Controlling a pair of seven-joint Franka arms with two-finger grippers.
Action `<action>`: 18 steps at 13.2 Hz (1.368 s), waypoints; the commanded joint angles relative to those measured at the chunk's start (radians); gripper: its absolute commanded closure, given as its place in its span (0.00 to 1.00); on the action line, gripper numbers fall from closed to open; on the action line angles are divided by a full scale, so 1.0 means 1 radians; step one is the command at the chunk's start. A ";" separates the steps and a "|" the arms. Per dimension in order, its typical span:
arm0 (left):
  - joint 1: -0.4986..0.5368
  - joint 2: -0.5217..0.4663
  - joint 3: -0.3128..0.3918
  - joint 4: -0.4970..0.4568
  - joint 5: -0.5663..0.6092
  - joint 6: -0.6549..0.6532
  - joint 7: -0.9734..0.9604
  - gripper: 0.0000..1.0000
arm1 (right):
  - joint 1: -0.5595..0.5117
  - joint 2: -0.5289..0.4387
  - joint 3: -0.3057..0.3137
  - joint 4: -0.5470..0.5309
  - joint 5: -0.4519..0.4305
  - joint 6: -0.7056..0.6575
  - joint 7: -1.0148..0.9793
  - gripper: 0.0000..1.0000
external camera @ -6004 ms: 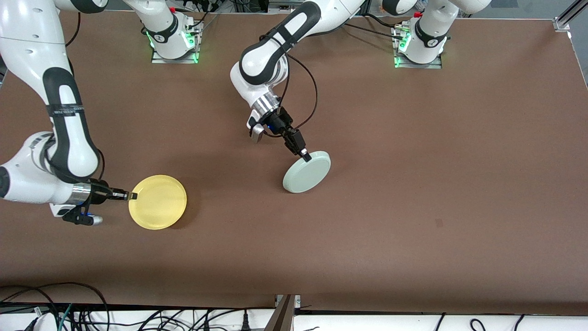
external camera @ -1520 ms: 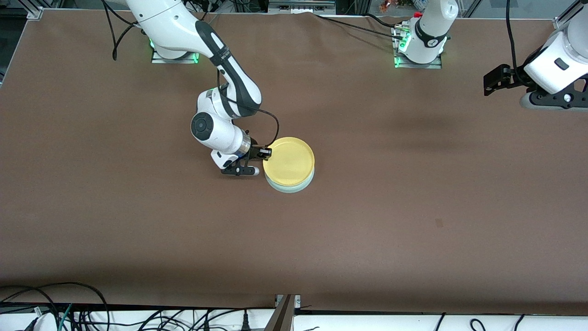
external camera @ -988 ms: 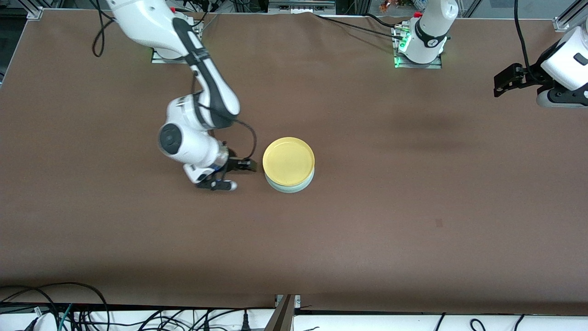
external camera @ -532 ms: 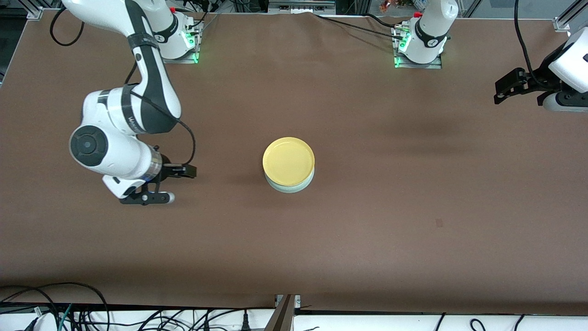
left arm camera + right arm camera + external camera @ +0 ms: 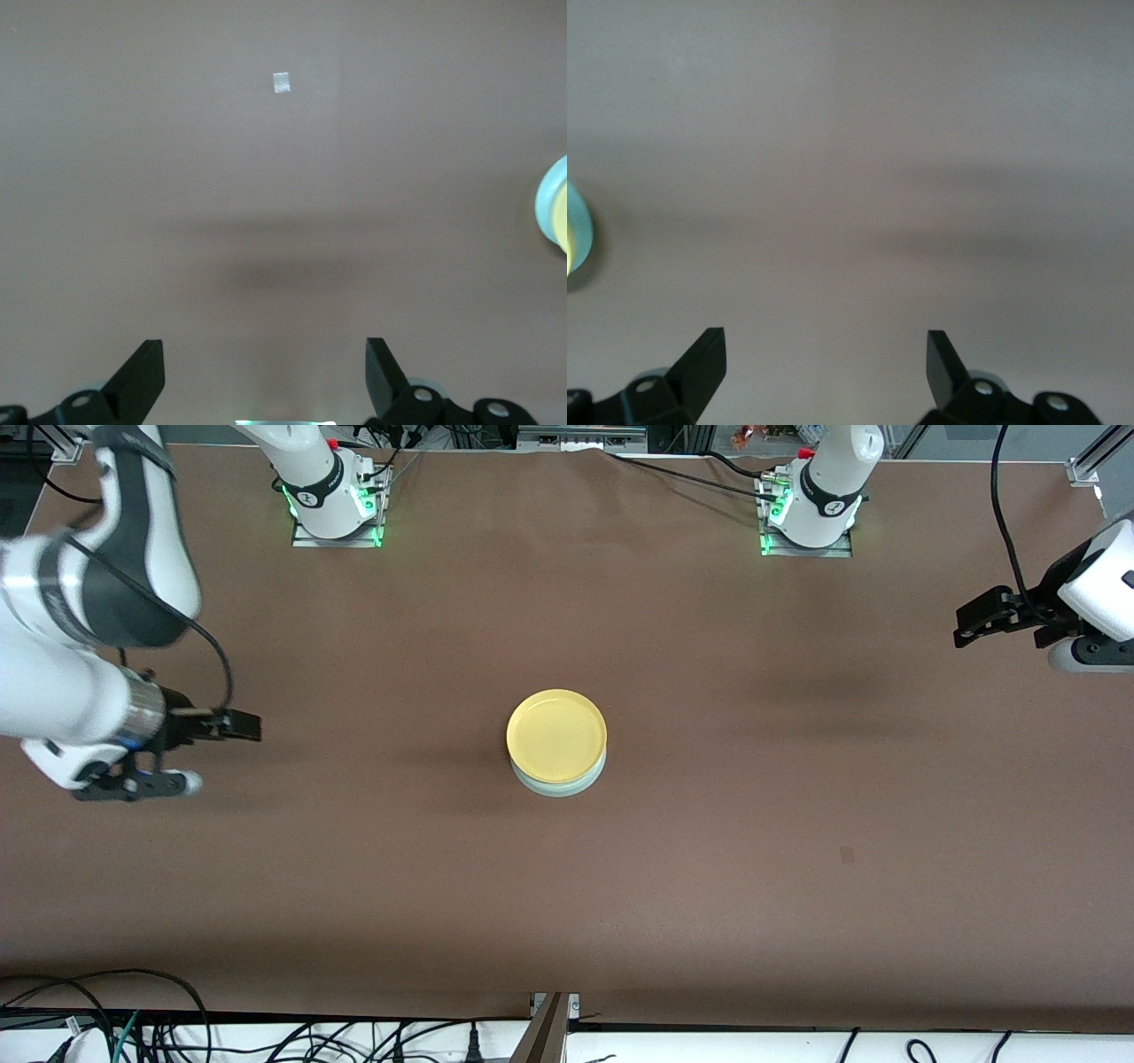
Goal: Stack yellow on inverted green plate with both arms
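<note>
The yellow plate [image 5: 556, 734] lies on top of the upside-down pale green plate [image 5: 561, 784] at the middle of the table; only the green plate's rim shows under it. My right gripper [image 5: 244, 725] is open and empty, over the table toward the right arm's end, well apart from the stack. My left gripper [image 5: 967, 622] is open and empty, raised over the left arm's end of the table. The stack's edge shows in the left wrist view [image 5: 556, 204] and in the right wrist view [image 5: 576, 235]. Both wrist views show open jaws over bare table.
The brown table [image 5: 709, 824] bears a small dark mark [image 5: 847, 855] nearer the front camera. The arm bases [image 5: 332, 491] [image 5: 811, 505] stand at the table's back edge. Cables [image 5: 133, 1027] lie below the front edge.
The right gripper has let go of the yellow plate on the green one and drawn away toward the right arm's end. The left arm stays raised and nearly still.
</note>
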 commanded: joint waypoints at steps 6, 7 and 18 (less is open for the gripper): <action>0.041 -0.006 -0.097 0.009 0.044 0.001 0.000 0.00 | -0.112 -0.317 0.039 -0.171 -0.023 -0.014 -0.018 0.00; 0.041 -0.006 -0.097 0.009 0.044 0.001 0.000 0.00 | -0.114 -0.337 0.039 -0.173 -0.026 -0.037 -0.033 0.00; 0.047 -0.003 -0.094 0.028 0.032 0.000 0.009 0.00 | -0.109 -0.238 0.034 -0.016 -0.067 -0.283 -0.037 0.00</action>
